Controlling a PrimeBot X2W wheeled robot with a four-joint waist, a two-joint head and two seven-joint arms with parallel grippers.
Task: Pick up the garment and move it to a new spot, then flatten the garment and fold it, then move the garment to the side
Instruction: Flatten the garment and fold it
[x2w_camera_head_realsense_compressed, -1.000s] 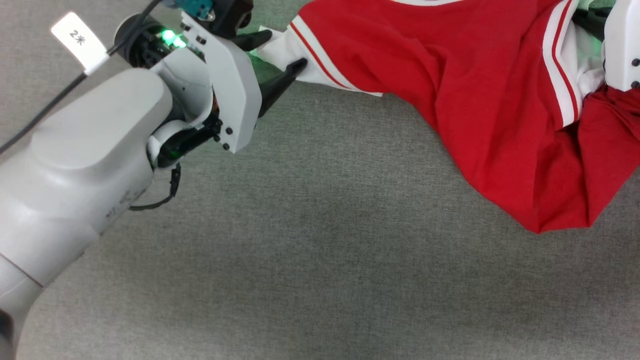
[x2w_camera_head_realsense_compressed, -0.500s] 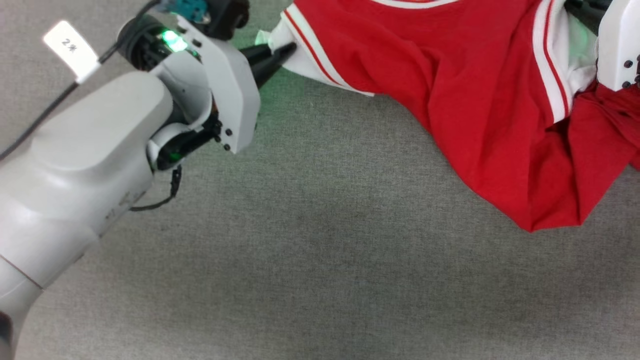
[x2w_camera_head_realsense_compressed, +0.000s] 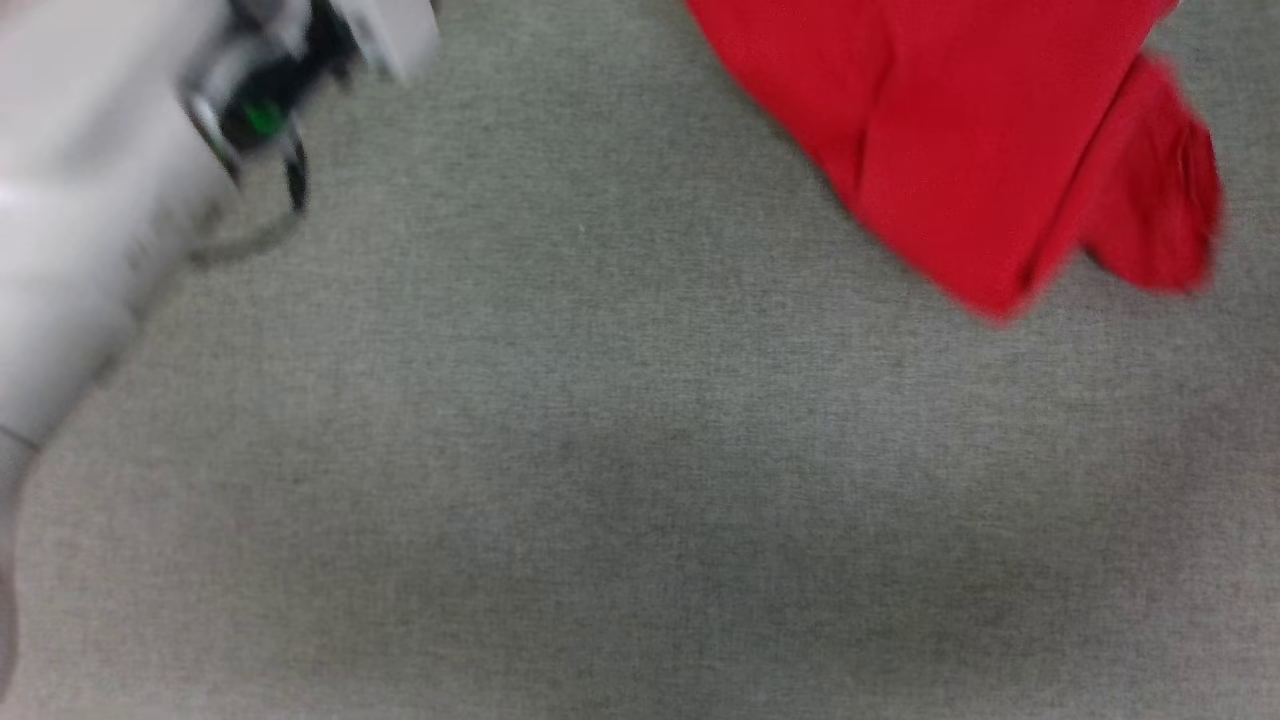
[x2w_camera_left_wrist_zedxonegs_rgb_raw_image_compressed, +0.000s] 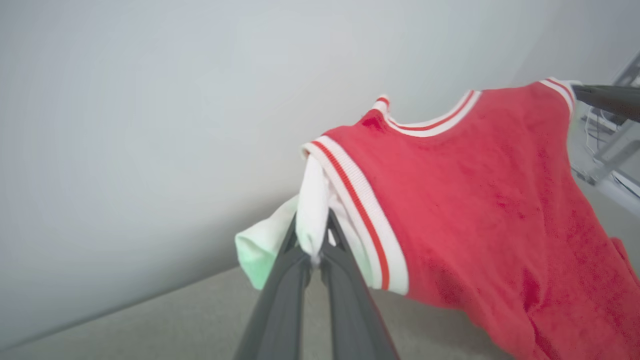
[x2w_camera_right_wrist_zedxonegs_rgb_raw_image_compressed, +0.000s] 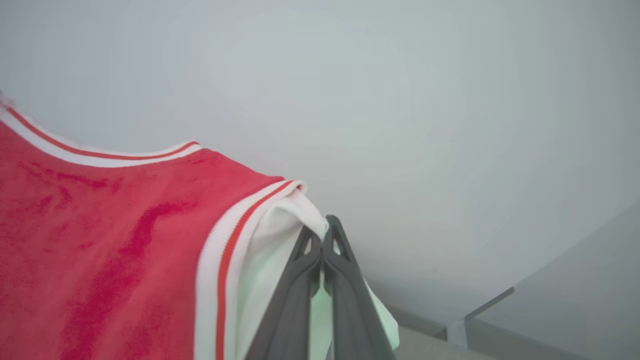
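— State of the left gripper (x2w_camera_left_wrist_zedxonegs_rgb_raw_image_compressed: 312, 240)?
— Almost closed, with only a thin gap. Pinching a white inner fold of the red jersey (x2w_camera_left_wrist_zedxonegs_rgb_raw_image_compressed: 475, 200), just beside the striped armhole trim.
— And the right gripper (x2w_camera_right_wrist_zedxonegs_rgb_raw_image_compressed: 322, 235)?
— Pressed fully together. Clamped on the white inside cloth at the other armhole, also next to the red-and-white trim.
— Position of the jersey?
— Lifted and spread between both grippers, in front of a pale wall (x2w_camera_left_wrist_zedxonegs_rgb_raw_image_compressed: 150, 100). Neckline trim on top, red body hanging down.
— From the head camera?
— Blurred. Red lower part at the upper right, over the grey carpet-like surface (x2w_camera_head_realsense_compressed: 600, 450). Touching it or not, impossible to say. Pale left forearm (x2w_camera_head_realsense_compressed: 70, 200) at the upper left.
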